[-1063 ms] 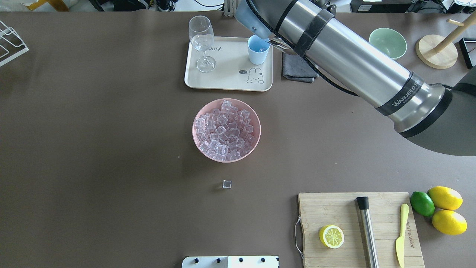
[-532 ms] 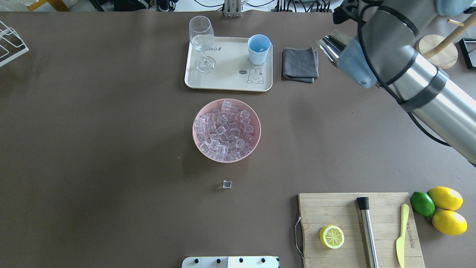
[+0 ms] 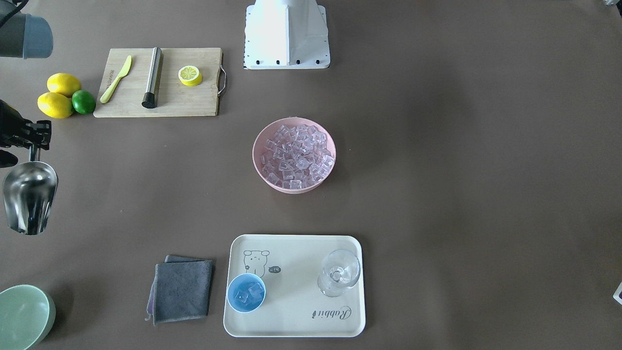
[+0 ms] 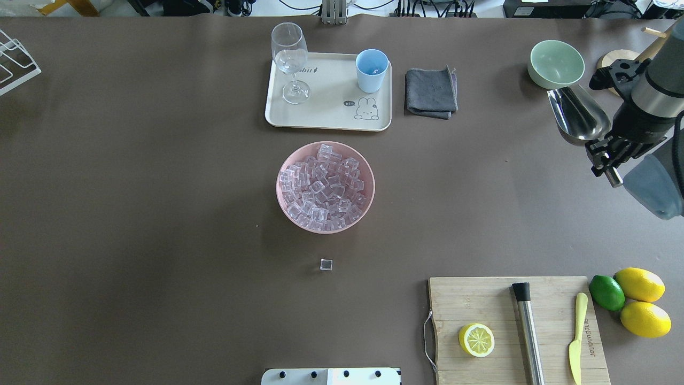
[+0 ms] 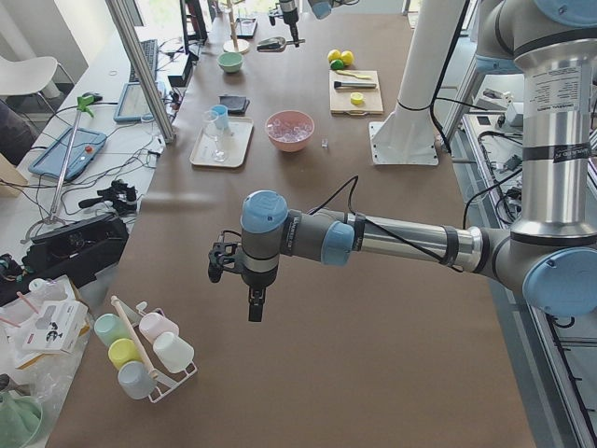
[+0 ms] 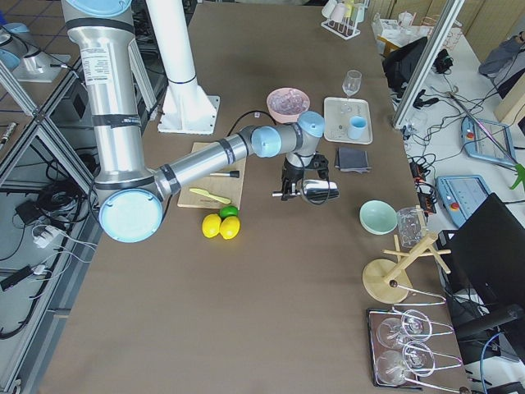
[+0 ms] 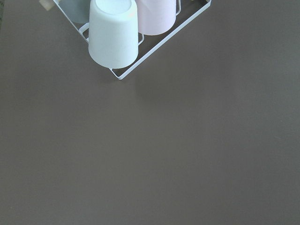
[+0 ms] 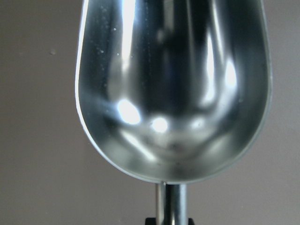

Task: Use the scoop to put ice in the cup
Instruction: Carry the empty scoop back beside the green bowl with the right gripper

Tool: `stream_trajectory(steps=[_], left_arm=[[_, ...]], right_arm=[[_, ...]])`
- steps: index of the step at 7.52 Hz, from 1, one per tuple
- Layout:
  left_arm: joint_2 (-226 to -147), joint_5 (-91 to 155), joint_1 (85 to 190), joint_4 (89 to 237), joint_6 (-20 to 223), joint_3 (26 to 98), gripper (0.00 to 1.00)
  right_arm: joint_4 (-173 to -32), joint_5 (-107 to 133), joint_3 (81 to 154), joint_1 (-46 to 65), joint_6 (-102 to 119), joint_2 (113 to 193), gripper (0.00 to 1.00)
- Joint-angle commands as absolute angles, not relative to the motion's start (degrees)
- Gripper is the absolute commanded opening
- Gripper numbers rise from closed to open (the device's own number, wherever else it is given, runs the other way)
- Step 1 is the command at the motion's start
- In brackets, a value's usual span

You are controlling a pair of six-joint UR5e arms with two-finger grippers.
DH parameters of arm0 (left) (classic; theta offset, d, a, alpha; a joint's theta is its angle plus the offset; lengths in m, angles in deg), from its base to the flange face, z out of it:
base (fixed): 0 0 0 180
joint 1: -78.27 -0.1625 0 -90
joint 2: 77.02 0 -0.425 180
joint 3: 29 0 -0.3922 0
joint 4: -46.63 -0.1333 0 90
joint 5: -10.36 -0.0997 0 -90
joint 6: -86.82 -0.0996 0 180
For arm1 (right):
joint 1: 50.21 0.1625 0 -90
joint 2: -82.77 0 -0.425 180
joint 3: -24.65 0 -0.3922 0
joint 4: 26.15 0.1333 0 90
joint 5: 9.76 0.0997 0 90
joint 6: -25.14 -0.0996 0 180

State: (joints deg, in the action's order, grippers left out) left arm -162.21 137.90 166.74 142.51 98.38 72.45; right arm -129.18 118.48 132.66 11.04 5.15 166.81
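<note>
Since half a second ago the scoop (image 4: pixel 578 113) has swung out to the counter's right edge. It now hangs empty just beside the green bowl (image 4: pixel 556 63) near the far right corner, and my right claw (image 4: pixel 606 154) is clamped on its handle. The cup (image 4: pixel 372 80) stands on the tray (image 4: pixel 326 101) at mid far edge, with two cubes of ice (image 3: pixel 254 290) inside. A pink bowl (image 4: pixel 278 184) at centre holds many more. The left claw (image 5: pixel 254 306) hangs by the left edge; I cannot tell how open it is.
</note>
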Motion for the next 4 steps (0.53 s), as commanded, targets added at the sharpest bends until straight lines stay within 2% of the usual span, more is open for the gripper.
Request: stream_trajectory(steps=[1,4], left_arm=[[-162.36,137.71,165.81,142.61,98.42,72.16,0.99],[-162.54,137.88,165.81,142.78,98.42,72.6,0.99]], right_arm=[[-117.58,119.18,131.97,12.36,3.34,177.93,0.0],[-110.27,120.49,125.74,12.89,3.52,179.62,0.0]])
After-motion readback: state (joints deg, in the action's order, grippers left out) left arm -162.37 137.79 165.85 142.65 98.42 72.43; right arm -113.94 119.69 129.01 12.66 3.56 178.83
